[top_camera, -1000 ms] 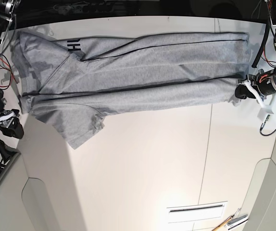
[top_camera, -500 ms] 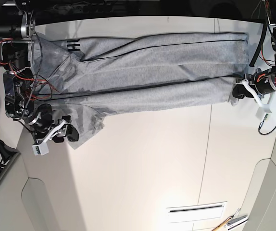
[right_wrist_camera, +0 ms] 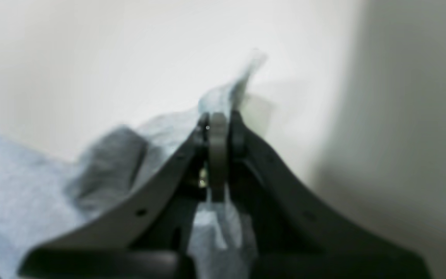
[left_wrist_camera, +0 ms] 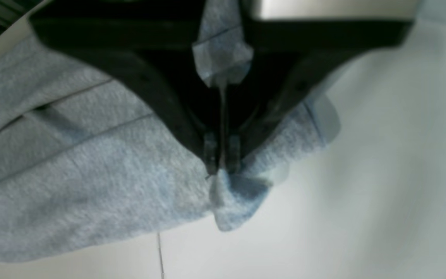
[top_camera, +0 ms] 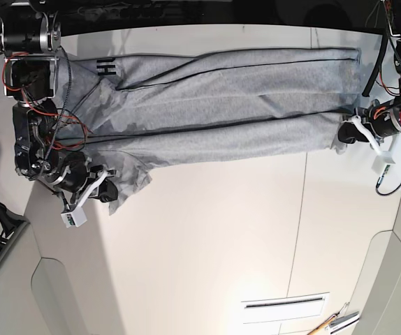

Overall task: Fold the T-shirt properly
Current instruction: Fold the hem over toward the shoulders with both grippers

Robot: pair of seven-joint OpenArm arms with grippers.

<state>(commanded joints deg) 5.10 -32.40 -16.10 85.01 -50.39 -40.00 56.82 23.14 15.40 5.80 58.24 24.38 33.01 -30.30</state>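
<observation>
On the white table (top_camera: pixel 207 237), both pincers, left (left_wrist_camera: pixel 222 161) and right (right_wrist_camera: pixel 218 128), pinch the T-shirt (top_camera: pixel 221 105), its lettering apparently mostly hidden.

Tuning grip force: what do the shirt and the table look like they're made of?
T-shirt: soft heathered grey knit, likely cotton jersey; the left wrist view shows flecked, fuzzy texture and limp folds where the left gripper pinches it. The right gripper pinches it too. Table: smooth off-white panel, probably laminate or painted board; semi-gloss, judging by the soft glare and thin seams.
</observation>
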